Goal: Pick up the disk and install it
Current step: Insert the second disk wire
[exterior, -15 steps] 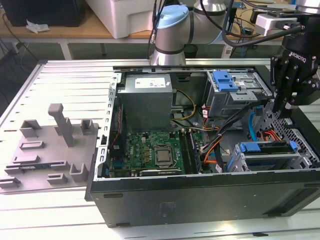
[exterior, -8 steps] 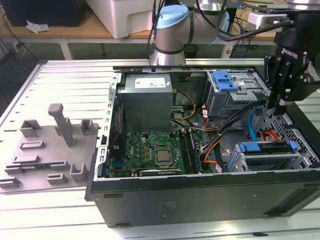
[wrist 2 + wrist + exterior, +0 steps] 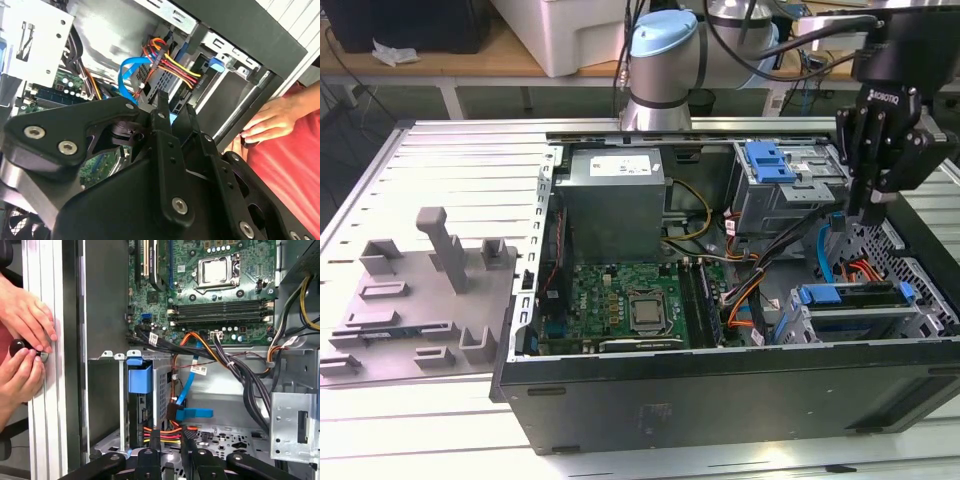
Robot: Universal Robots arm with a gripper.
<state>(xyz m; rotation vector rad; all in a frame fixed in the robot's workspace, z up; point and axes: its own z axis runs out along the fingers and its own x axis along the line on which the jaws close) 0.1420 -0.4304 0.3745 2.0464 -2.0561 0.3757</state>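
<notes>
The dark disk in its thin blue plastic carrier bracket point(image 3: 850, 296) stands on edge in the grey metal drive bay point(image 3: 920, 318) at the front corner of the open black computer case point(image 3: 720, 390), on the exterior view's right. To my eye it looks slid in, though I cannot tell whether it is fully home. My black gripper point(image 3: 868, 218) hangs just above and behind that bay, fingers drawn close together with nothing between them. Right under my tips run a flat blue data cable point(image 3: 186, 390) and a bundle of red, yellow and orange power wires point(image 3: 162, 430), and these are what I judge most likely to snag. Doing this well, I think, means staying square to the bay, keeping any contact on the blue bracket and not on the bare drive, and keeping the push in line with the bay so the carrier does not cock to one side. A person's hands are just beyond the case edge, and in the first wrist view they work a small black knob point(image 3: 17, 346) at the table rail, so I would keep every move slow and small
</notes>
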